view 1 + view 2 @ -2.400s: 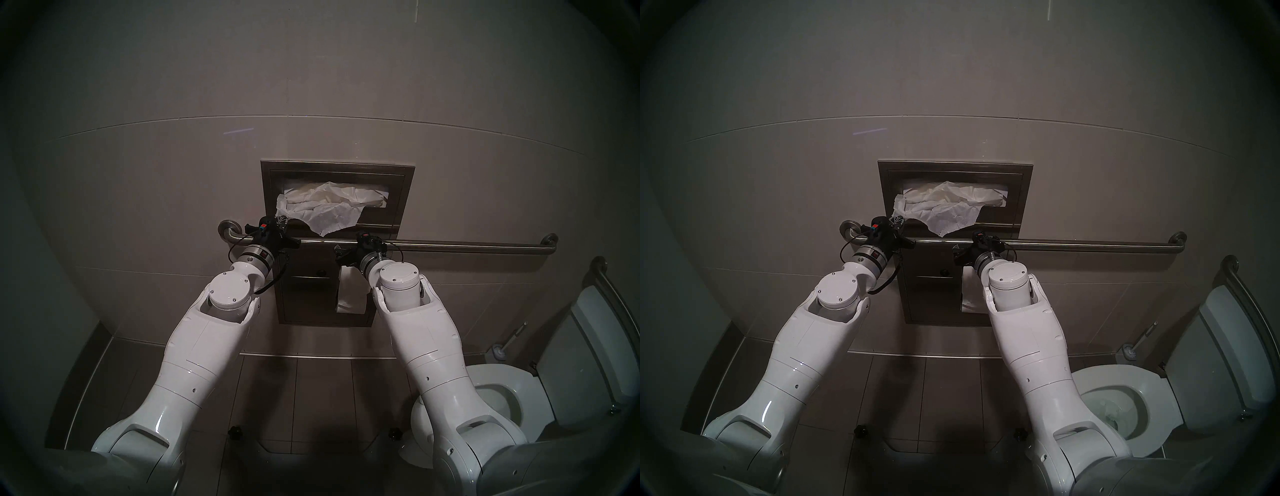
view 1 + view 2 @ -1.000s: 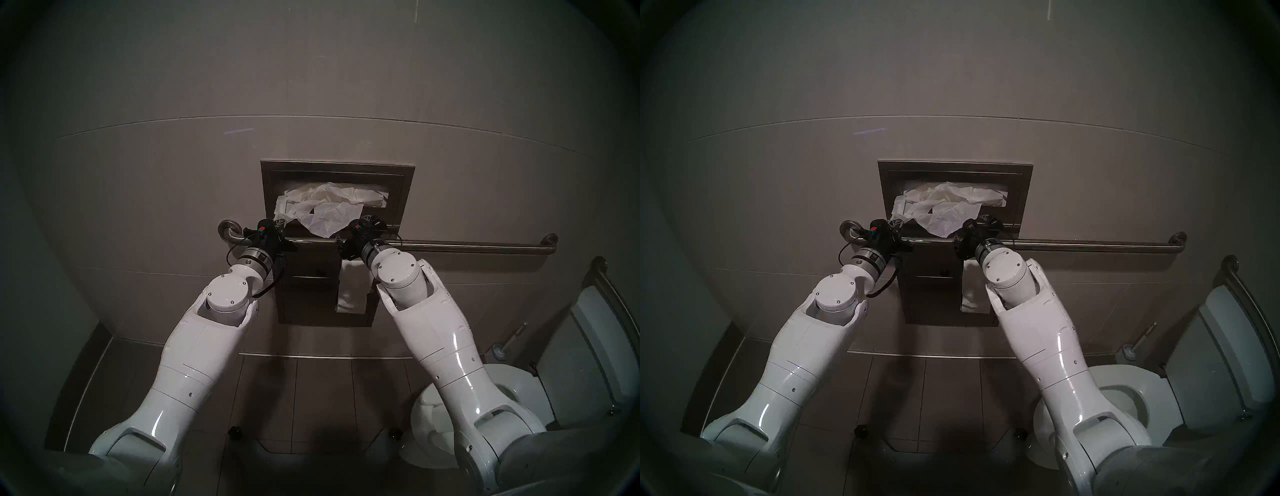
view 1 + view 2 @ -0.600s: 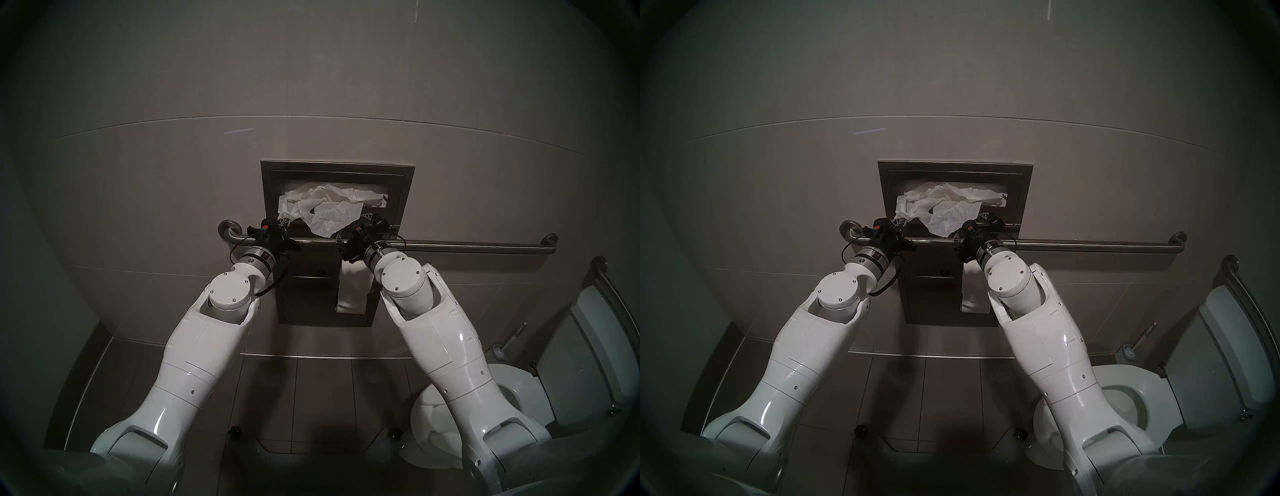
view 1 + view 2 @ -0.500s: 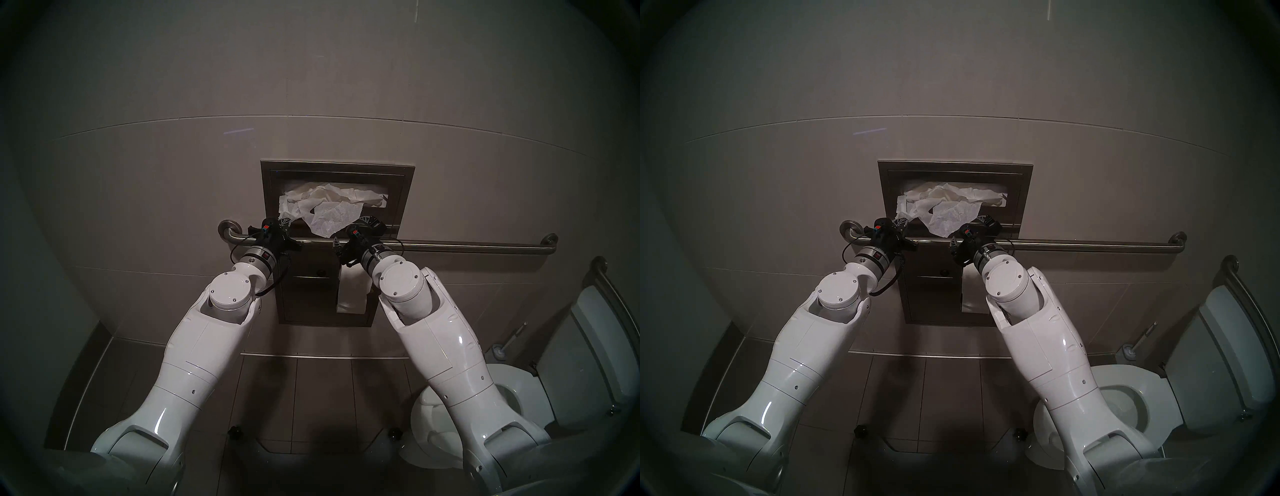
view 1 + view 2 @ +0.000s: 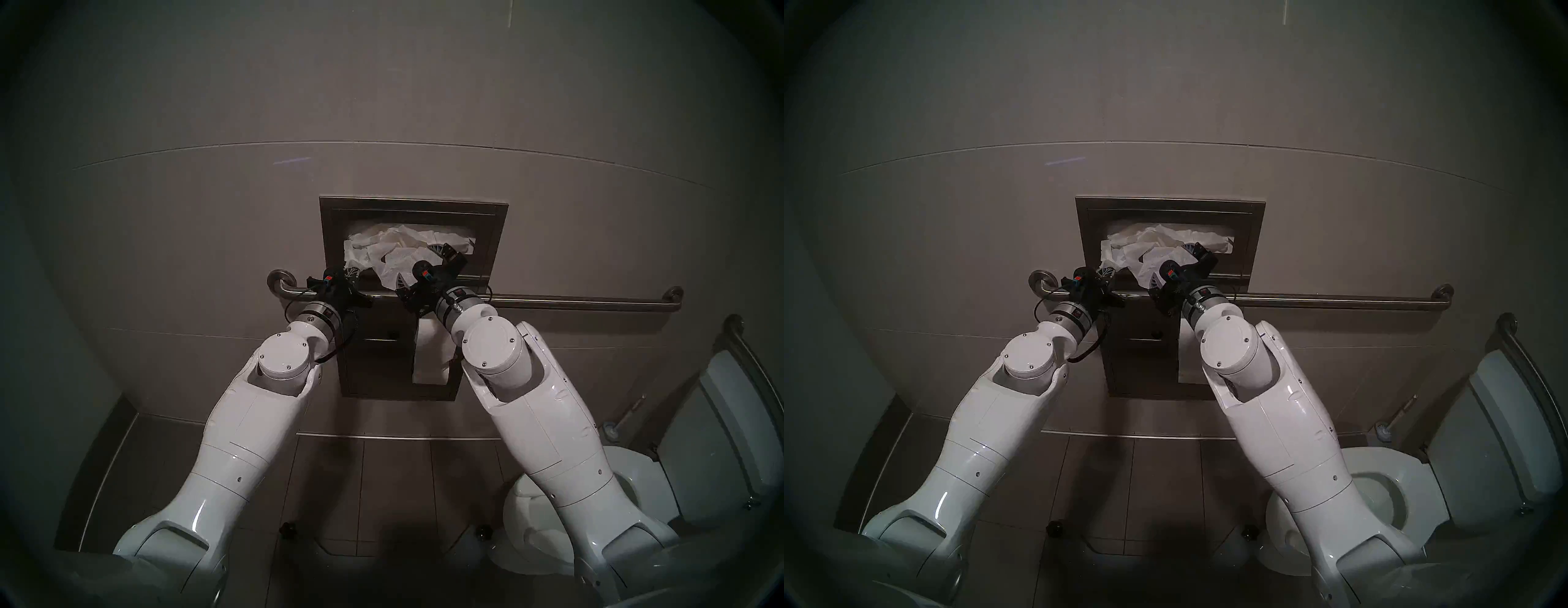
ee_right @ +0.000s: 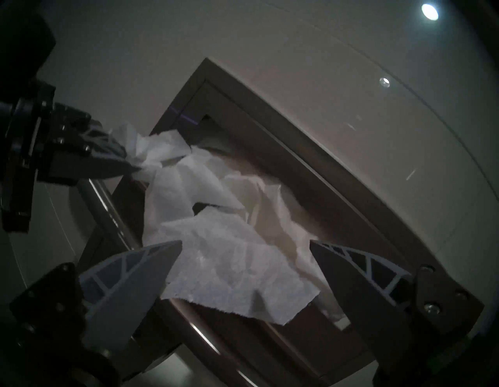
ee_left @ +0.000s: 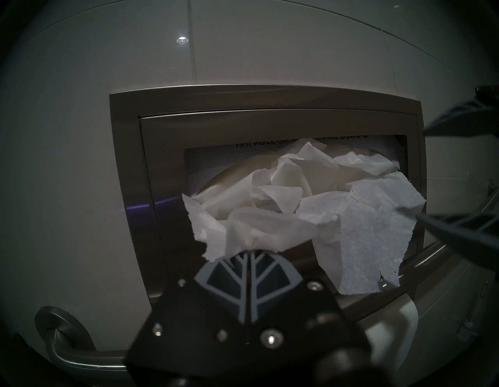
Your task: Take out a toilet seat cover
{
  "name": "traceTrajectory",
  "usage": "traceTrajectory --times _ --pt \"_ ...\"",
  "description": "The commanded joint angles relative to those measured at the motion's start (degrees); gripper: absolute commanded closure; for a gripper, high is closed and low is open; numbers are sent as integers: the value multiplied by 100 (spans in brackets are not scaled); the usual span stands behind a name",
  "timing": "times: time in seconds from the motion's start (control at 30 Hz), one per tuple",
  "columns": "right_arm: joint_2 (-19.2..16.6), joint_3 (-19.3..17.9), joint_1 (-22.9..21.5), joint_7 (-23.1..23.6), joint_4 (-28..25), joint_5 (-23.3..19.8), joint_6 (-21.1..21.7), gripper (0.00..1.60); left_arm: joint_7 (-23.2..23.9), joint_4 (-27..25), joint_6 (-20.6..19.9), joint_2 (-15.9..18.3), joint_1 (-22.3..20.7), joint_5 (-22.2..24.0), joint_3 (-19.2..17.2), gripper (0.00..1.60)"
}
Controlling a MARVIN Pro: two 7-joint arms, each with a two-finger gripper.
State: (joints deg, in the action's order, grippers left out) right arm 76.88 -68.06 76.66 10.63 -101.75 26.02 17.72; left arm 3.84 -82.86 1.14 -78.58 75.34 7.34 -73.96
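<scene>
The toilet seat cover (image 5: pixel 390 250) is a crinkled white tissue sheet bulging out of the slot of a steel wall dispenser (image 5: pixel 413 206). It also shows in the head right view (image 5: pixel 1149 250) and in both wrist views (image 7: pixel 270 216) (image 6: pixel 229 256). My left gripper (image 5: pixel 352 271) (image 7: pixel 251 251) is shut on the sheet's lower left corner, just above the grab bar. My right gripper (image 5: pixel 416 262) (image 6: pixel 245 243) is open. Its two fingers stand on either side of the sheet's hanging lower flap, in front of the slot's right half.
A steel grab bar (image 5: pixel 572 302) runs across the wall just below the slot, under both grippers. A toilet paper roll (image 5: pixel 430 352) sits in the panel's lower right. The toilet (image 5: pixel 636 479) and a brush (image 5: pixel 611 429) are at the lower right.
My right gripper rose from below the grab bar, turned, and moved up-left to the sheet, open around its flap. My left gripper kept its hold and drifted slightly right; the sheet bunched.
</scene>
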Motion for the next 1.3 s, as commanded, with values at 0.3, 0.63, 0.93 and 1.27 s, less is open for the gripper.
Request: traceTrajectory --times 0.3,0.63,0.93,1.27 --pt "230 -953 416 513 -986 -981 1236 0 -18 -226 230 34 -143 -24 -187 160" --pt "926 -1257 -150 346 -551 -1868 1365 0 -6 -278 237 59 -52 -38 -199 160" --pt "1633 -1664 -422 105 -12 -2503 1634 0 -21 -342 257 85 10 -22 -258 160" --pt "1858 -1725 -614 -107 626 -2760 1467 0 -4 -431 269 138 76 -8 -320 160"
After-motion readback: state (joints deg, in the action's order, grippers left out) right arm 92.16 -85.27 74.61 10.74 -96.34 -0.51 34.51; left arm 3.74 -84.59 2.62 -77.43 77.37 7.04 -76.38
